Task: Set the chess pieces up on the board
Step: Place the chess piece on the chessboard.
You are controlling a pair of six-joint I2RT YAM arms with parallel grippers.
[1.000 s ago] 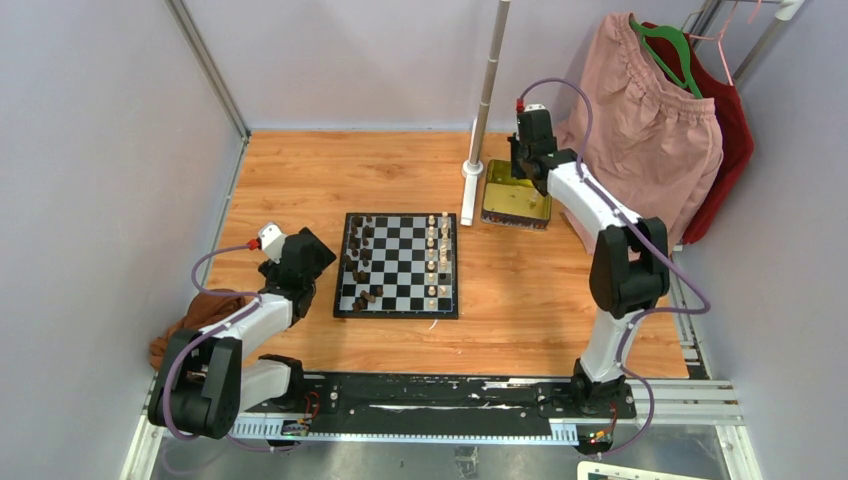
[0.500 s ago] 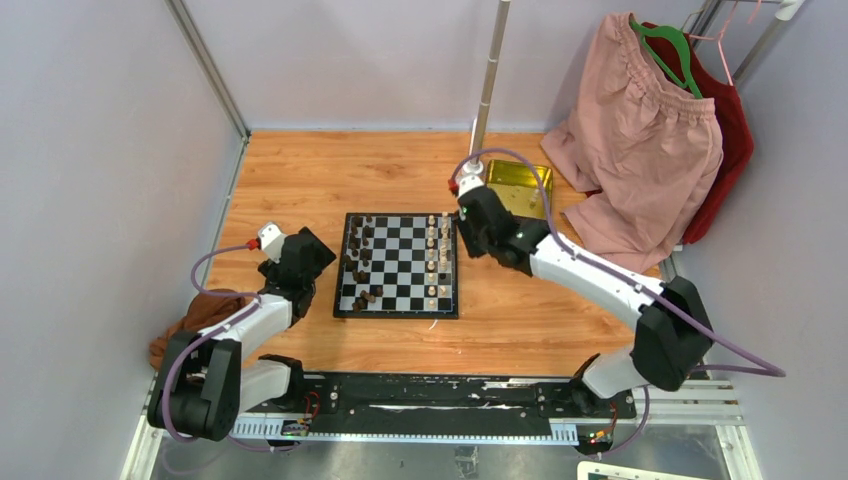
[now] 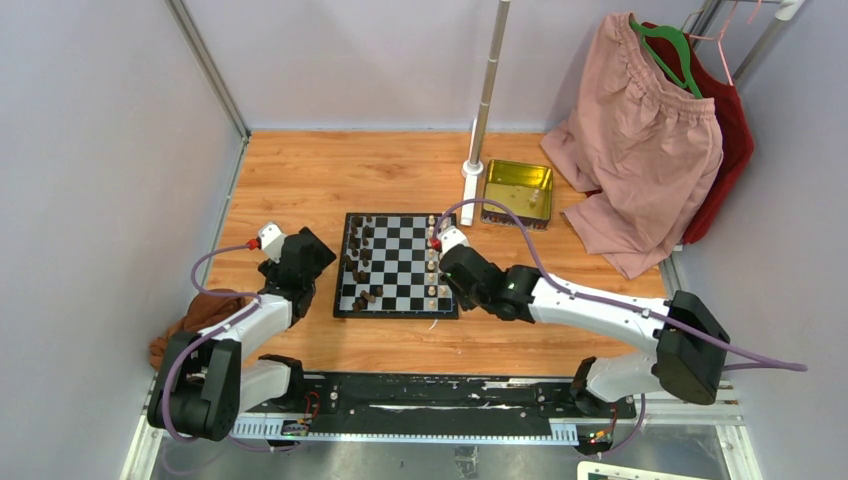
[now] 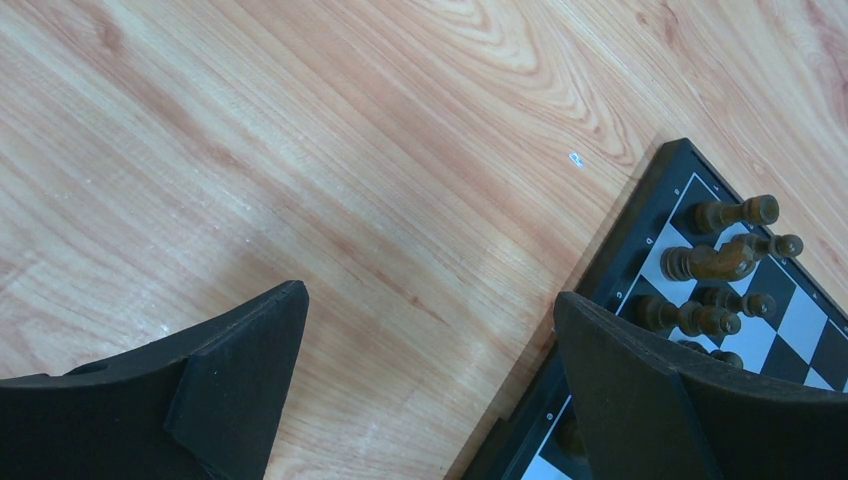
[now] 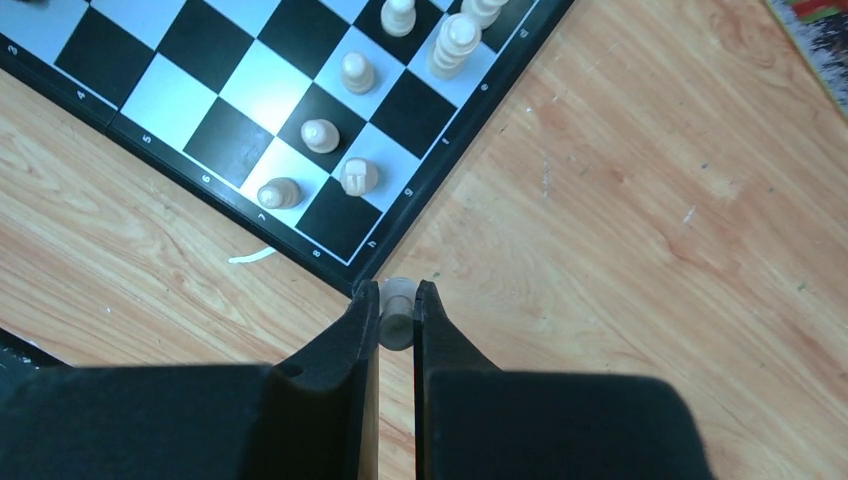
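Note:
The black and white chessboard lies mid-table. Dark brown pieces stand along its left side and cream pieces along its right. My right gripper is shut on a cream chess piece, held above the wood just off the board's near right corner. Several cream pieces show on the board's last files in the right wrist view. My left gripper is open and empty over bare wood left of the board; its right finger overlaps the board's edge, with dark pieces beyond.
A shiny gold tin sits behind the board to the right, beside a white pole base. Pink and red clothes hang at the back right. A brown cloth lies by the left arm.
My right arm swung from the gold tin at the back down and left to the board's near right corner, carrying a cream piece. The left arm has not moved.

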